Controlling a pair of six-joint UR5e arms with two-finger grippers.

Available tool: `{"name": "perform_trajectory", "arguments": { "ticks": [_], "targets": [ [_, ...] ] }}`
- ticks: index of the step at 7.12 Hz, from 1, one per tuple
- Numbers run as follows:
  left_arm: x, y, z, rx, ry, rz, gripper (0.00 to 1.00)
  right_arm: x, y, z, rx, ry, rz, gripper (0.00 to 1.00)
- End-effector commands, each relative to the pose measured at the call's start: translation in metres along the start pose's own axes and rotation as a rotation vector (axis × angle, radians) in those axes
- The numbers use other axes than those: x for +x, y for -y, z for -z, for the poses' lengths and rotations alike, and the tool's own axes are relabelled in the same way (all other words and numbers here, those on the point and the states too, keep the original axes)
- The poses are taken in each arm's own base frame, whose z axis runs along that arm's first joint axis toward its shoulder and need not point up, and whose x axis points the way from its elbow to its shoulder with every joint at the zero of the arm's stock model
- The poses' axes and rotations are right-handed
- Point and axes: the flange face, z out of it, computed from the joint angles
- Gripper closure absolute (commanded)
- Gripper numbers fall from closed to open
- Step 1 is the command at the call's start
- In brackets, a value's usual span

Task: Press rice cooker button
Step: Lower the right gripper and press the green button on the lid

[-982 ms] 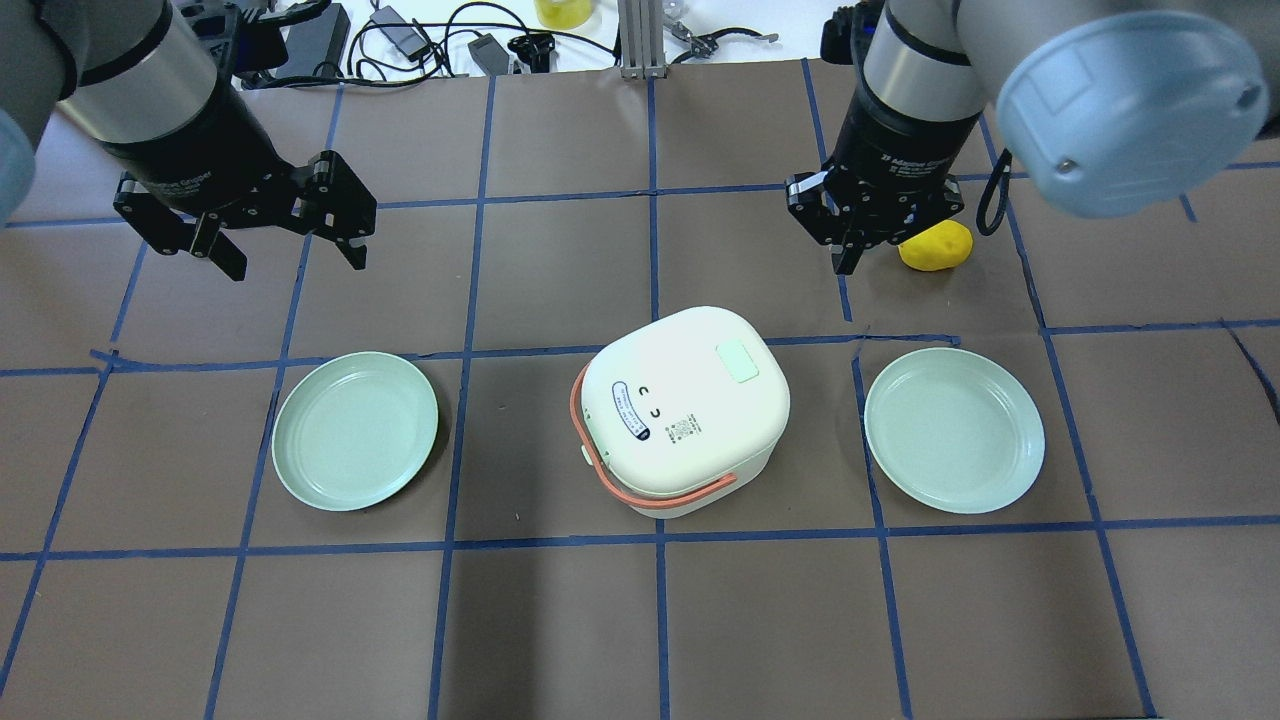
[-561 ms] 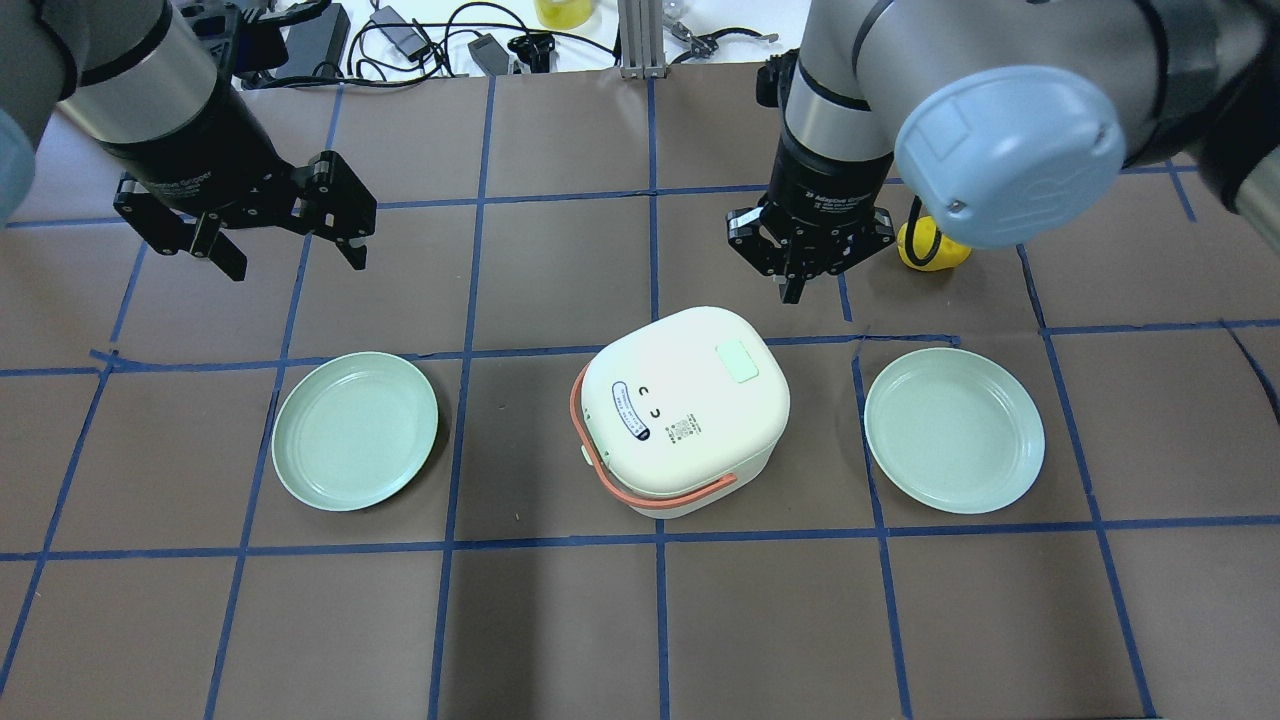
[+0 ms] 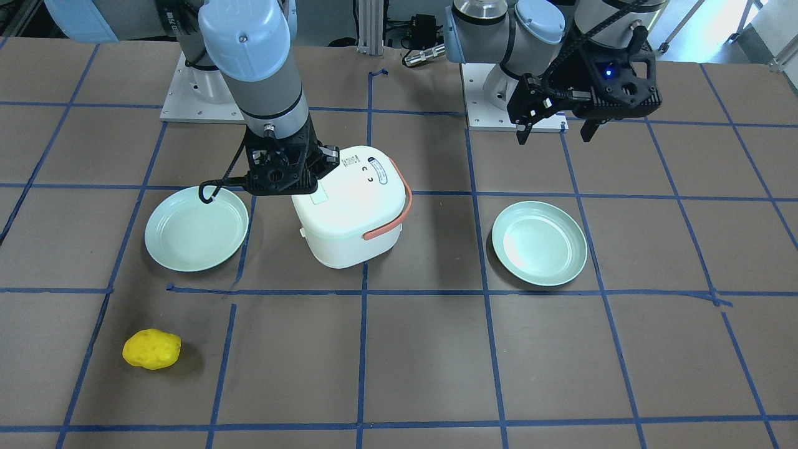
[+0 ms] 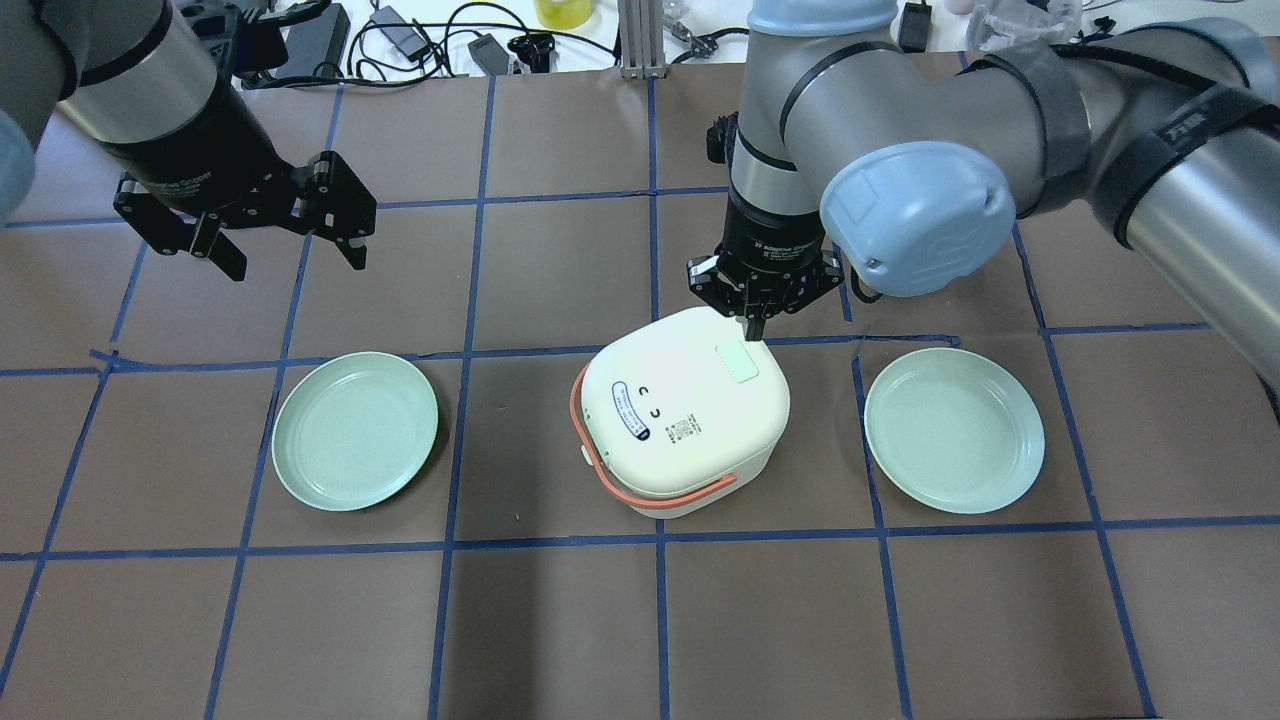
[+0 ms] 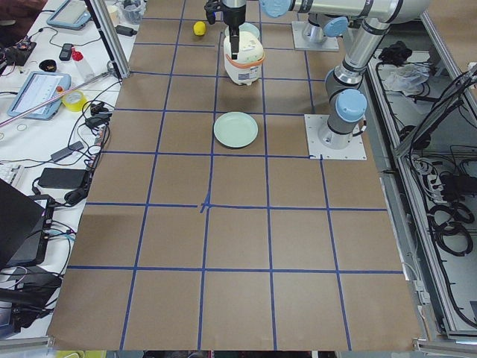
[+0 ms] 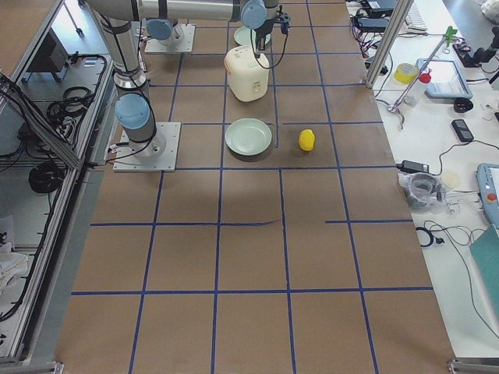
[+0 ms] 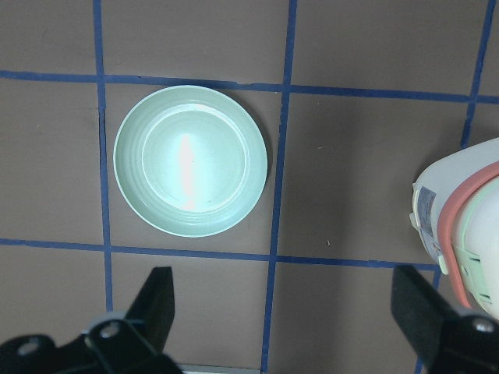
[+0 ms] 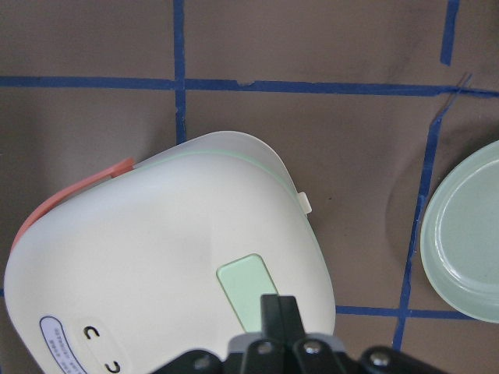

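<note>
The white rice cooker (image 4: 680, 420) with an orange handle stands mid-table. Its pale green button (image 4: 737, 362) sits on the lid's far right part. My right gripper (image 4: 755, 325) is shut and empty, pointing down, with its tip over the lid's far edge just beyond the button. In the right wrist view the shut fingertips (image 8: 279, 308) overlap the near end of the button (image 8: 245, 284); I cannot tell if they touch. My left gripper (image 4: 297, 262) is open and empty, hovering far left, away from the cooker (image 7: 468, 234).
Two pale green plates lie left (image 4: 355, 430) and right (image 4: 955, 430) of the cooker. A yellow lumpy object (image 3: 151, 349) lies beyond the right plate, hidden by my right arm in the overhead view. Cables (image 4: 420, 40) lie at the far edge.
My right gripper has moved left and nearer, from beside the yellow object to over the cooker lid's far edge by the button. The left arm has not moved.
</note>
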Motion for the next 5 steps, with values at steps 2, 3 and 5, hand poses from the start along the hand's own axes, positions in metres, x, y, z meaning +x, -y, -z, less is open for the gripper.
{"name": "perform_trajectory", "arguments": {
  "ticks": [2,3,5],
  "targets": [
    [0.000,0.000,0.000,0.000,0.000,0.000,0.00,-0.001,0.000,-0.023,-0.027,0.023,0.000,1.00],
    [0.000,0.000,0.000,0.000,0.000,0.000,0.00,-0.001,0.000,-0.025,-0.024,0.024,0.001,1.00],
    [0.000,0.000,0.000,0.000,0.000,0.000,0.00,-0.001,0.000,-0.026,-0.027,0.023,0.000,1.00]
  ]
}}
